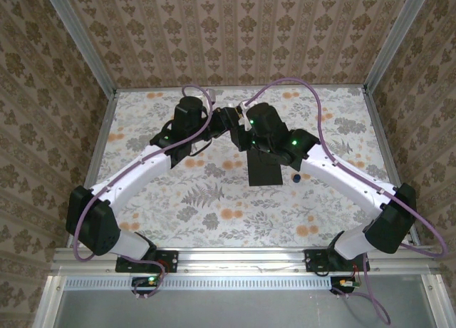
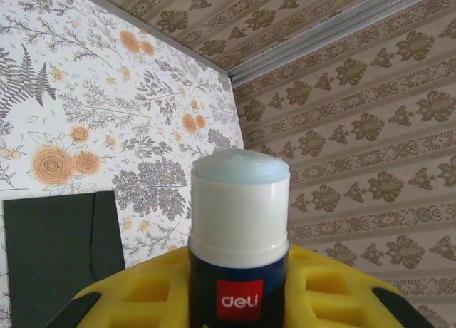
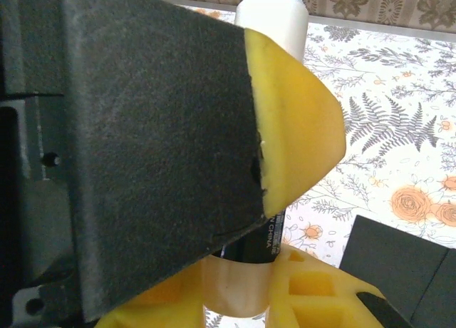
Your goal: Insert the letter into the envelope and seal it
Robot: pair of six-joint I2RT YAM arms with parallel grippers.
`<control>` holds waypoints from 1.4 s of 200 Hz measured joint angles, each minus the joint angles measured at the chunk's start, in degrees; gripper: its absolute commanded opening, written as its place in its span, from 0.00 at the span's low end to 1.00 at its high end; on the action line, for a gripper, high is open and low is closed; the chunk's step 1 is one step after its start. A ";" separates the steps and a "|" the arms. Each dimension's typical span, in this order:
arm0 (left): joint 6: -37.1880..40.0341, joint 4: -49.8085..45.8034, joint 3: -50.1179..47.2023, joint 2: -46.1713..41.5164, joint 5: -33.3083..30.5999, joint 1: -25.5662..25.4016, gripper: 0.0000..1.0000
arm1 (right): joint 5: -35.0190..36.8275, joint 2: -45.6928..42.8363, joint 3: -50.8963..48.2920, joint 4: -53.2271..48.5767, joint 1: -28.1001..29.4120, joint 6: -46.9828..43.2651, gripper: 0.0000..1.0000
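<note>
2 arms bowed inward, left pincer [image 1: 222,118] around glue stick [image 2: 239,221]

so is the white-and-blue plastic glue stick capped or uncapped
Uncapped: in the left wrist view the white-and-blue plastic glue stick shows its bare, pale glue tip, with nothing covering it.

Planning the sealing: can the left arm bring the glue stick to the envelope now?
Probably not yet: the right gripper also holds the glue stick, and the right arm hangs partly over the envelope.
</note>
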 measured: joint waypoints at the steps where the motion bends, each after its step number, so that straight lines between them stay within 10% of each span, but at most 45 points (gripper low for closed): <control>1: 0.00 0.00 0.00 0.00 0.00 0.00 0.00 | 0.00 0.00 0.00 0.00 0.00 -0.02 0.19; 65: -0.20 0.81 0.00 -0.11 1.01 0.02 0.00 | -6.25 -0.85 -0.26 -0.20 -2.78 0.76 0.35; 126: 0.17 7.06 -0.02 -1.77 9.16 0.04 0.00 | -35.15 -5.35 -6.08 5.88 -14.95 7.21 0.58; 198: -0.33 18.73 -3.43 -2.12 24.81 6.19 0.00 | -63.80 -10.40 -12.74 25.55 -28.98 20.85 0.60; 280: -10.84 40.30 -3.72 2.82 31.50 5.90 0.00 | -68.54 -6.80 -16.28 42.56 -26.05 31.21 0.57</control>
